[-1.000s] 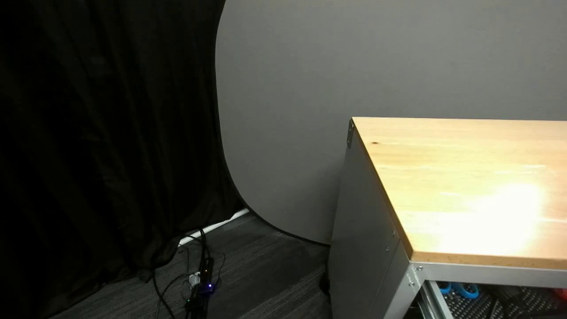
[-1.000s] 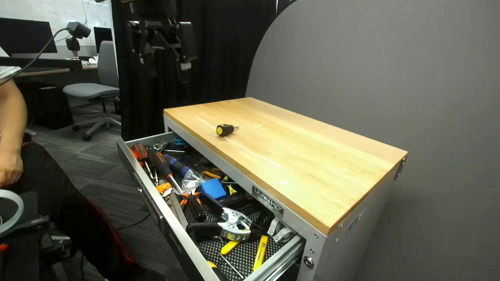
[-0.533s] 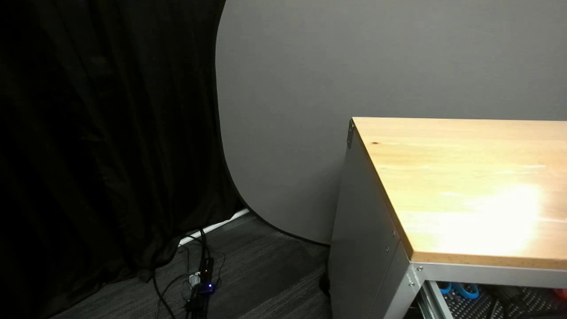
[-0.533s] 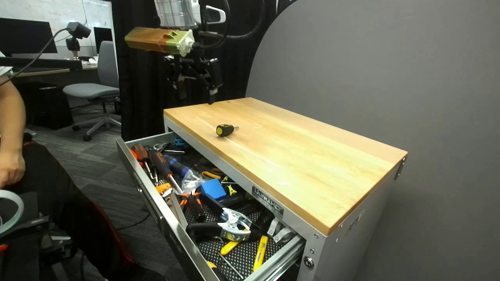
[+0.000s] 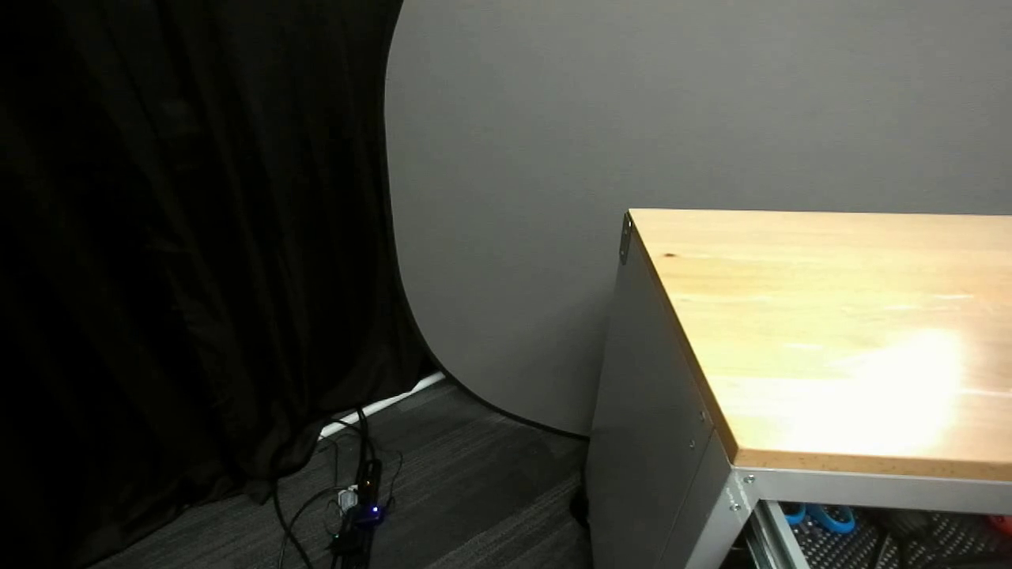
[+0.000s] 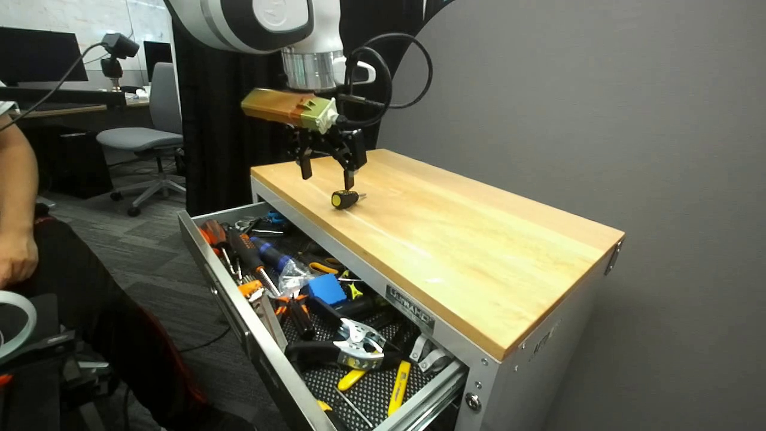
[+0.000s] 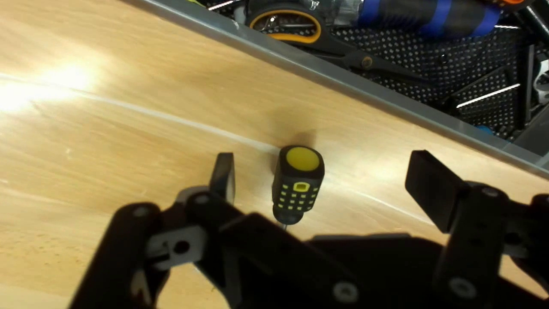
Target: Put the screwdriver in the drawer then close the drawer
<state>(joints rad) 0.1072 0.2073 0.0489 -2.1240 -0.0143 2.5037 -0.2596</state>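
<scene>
A stubby black and yellow screwdriver point(image 6: 345, 200) lies on the light wooden top of the cabinet, near its front edge. Its handle point(image 7: 297, 189) shows between my fingers in the wrist view, closer to the left finger. Most of its shaft is hidden behind the gripper there. My gripper point(image 6: 328, 178) is open and empty, just above the screwdriver. The wrist view shows both fingers point(image 7: 324, 176) wide apart, not touching it. The drawer point(image 6: 261, 336) is pulled open and holds many tools. A corner of it shows in an exterior view point(image 5: 779, 537).
The wooden top point(image 6: 455, 239) stands higher than the drawer. A grey metal edge point(image 7: 326, 75) runs between them. Scissors point(image 7: 300, 34) and a blue-black tool point(image 7: 424, 15) lie in the drawer near that edge. A person point(image 6: 18, 239) sits at the left.
My arm has come down and to the right in an exterior view, from above the far left of the cabinet to the screwdriver. The screwdriver and drawer have not moved.
</scene>
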